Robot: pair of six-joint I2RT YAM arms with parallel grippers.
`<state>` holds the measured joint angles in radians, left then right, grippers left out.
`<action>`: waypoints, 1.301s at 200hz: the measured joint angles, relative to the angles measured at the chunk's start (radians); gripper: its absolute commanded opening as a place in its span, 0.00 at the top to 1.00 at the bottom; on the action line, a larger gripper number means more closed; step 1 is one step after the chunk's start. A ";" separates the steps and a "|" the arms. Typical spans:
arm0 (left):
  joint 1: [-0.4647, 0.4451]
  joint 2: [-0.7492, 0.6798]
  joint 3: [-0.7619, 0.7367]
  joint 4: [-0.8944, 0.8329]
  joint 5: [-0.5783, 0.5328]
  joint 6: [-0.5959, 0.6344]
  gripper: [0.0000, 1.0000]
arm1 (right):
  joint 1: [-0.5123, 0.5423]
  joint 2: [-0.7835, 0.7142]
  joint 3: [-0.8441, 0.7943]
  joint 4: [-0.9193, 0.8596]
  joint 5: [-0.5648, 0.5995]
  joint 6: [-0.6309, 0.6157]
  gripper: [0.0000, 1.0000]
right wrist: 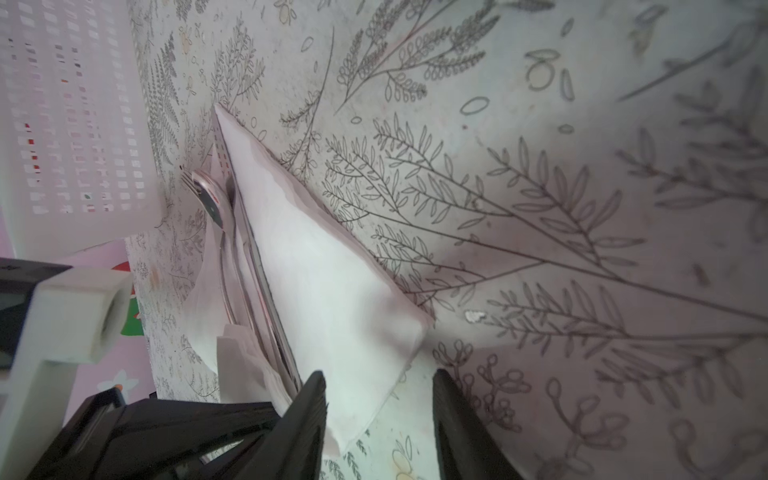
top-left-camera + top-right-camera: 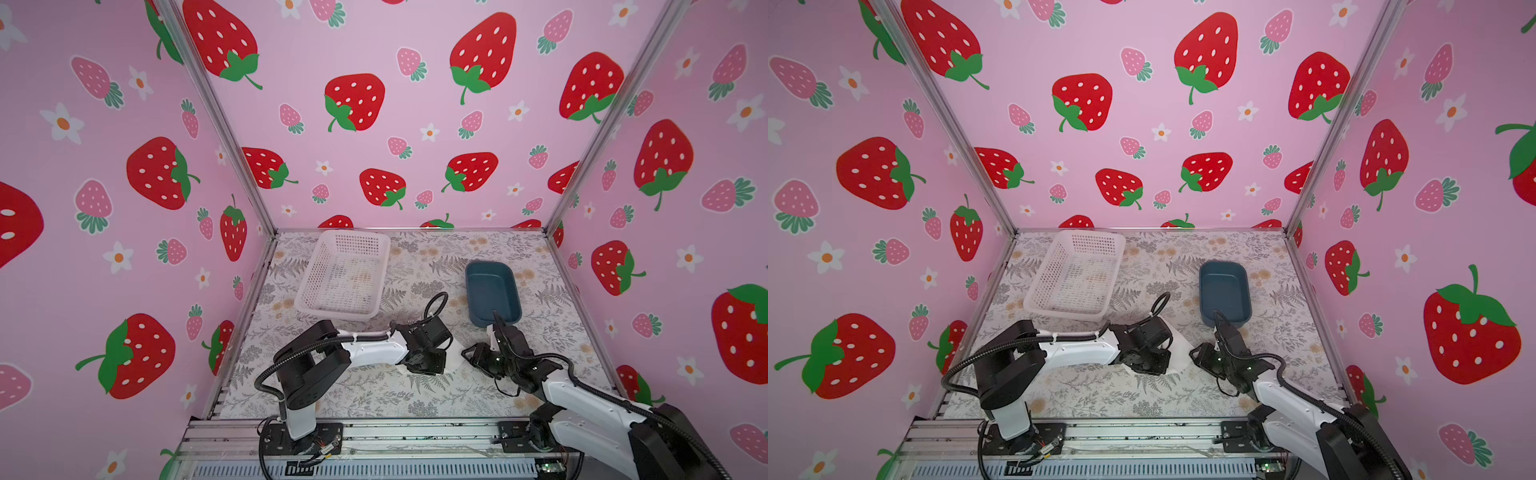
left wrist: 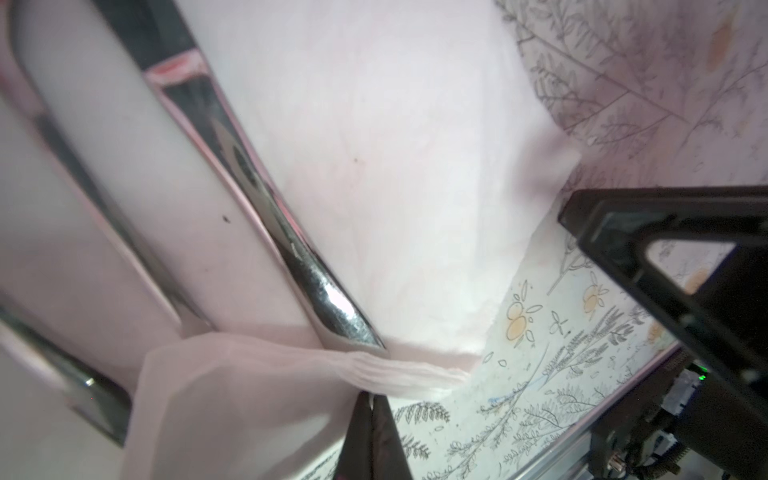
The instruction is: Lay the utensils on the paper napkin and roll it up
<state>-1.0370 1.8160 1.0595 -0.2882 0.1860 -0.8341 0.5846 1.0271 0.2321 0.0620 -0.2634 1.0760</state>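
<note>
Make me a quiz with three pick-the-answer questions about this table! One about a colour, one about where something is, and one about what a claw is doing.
1. What colour is the basket with holes? A blue. B white. C red.
2. Where does the blue tub stand in a top view? A right of the basket. B inside it. C under it.
3. What is the right gripper doing? A shut tight on nothing. B shut on the tub. C open at a corner of the paper napkin.

Answers: 1 B, its plastic looks white in both top views. 2 A, it stands apart, to the basket's right. 3 C, the right wrist view shows a gap with the napkin corner in it.
</note>
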 measured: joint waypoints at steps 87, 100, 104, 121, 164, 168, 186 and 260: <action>0.000 0.000 0.000 -0.003 -0.002 0.000 0.98 | 0.003 0.125 -0.031 0.243 -0.079 0.030 0.54; 0.000 0.000 0.000 -0.004 -0.002 0.001 0.98 | 0.008 0.111 -0.047 0.258 -0.087 0.035 0.54; 0.000 0.000 0.001 -0.005 -0.002 0.000 0.98 | 0.010 0.105 -0.054 0.262 -0.087 0.038 0.54; 0.000 0.000 0.002 -0.005 -0.003 0.000 0.98 | 0.021 0.085 -0.078 0.283 -0.099 0.057 0.53; 0.000 0.000 0.002 -0.005 -0.002 0.000 0.98 | 0.060 0.087 -0.110 0.357 -0.119 0.129 0.50; 0.000 0.000 0.002 -0.006 -0.002 0.000 0.98 | 0.063 0.090 -0.110 0.361 -0.119 0.134 0.50; 0.000 0.000 0.002 -0.006 -0.002 0.000 0.98 | 0.081 0.107 -0.108 0.380 -0.119 0.162 0.50; 0.000 0.000 0.005 -0.007 -0.002 0.000 0.98 | 0.177 0.075 -0.134 0.393 -0.063 0.353 0.49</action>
<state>-1.0370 1.8160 1.0649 -0.2951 0.1837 -0.8337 0.7616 1.1019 0.0982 0.4553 -0.3260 1.4288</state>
